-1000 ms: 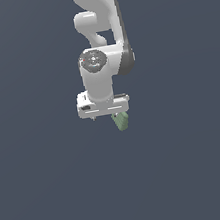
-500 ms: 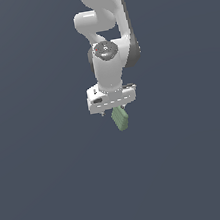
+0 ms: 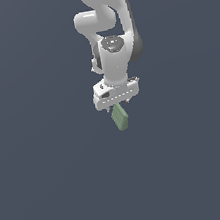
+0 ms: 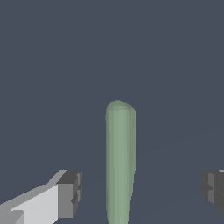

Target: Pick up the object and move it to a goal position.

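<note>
The object (image 3: 120, 118), a small pale green elongated block, shows just below the white gripper (image 3: 116, 106) in the exterior view. In the wrist view the object (image 4: 120, 162) runs lengthwise between the two dark fingertips (image 4: 70, 194). The gripper (image 4: 142, 189) is open, its jaws set wide, with a clear gap on each side of the block. Neither finger touches it. The near end of the object is cut off by the wrist view's edge.
The white arm (image 3: 110, 25) rises above the gripper toward the exterior view's top edge. A plain dark grey surface (image 3: 53, 182) fills everything around it.
The gripper has shifted toward the exterior view's right and turned about its wrist, so it now sits over the block. The green block has stayed about where it was.
</note>
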`<state>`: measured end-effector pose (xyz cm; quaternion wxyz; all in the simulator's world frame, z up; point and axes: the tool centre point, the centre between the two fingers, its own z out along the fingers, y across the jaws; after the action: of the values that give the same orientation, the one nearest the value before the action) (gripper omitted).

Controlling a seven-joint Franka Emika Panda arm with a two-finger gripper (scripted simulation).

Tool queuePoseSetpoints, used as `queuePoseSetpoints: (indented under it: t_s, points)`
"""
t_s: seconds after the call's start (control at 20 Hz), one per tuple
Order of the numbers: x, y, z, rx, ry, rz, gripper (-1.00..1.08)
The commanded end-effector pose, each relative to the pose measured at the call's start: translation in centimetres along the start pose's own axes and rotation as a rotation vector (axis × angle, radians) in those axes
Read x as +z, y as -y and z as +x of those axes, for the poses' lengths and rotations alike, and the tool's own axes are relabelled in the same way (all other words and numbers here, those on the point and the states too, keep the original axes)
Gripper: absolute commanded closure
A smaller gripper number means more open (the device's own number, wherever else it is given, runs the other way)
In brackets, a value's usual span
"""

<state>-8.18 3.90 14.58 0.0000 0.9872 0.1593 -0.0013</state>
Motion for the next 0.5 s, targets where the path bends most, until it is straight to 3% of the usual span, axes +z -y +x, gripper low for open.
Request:
queuePoseSetpoints:
  t_s: [0.0, 0.45]
  points:
    - [0.0, 0.2, -0.1, -0.008, -0.002, 0.000, -0.92]
    - [2.0, 0.1, -0.1, -0.006, -0.002, 0.000, -0.92]
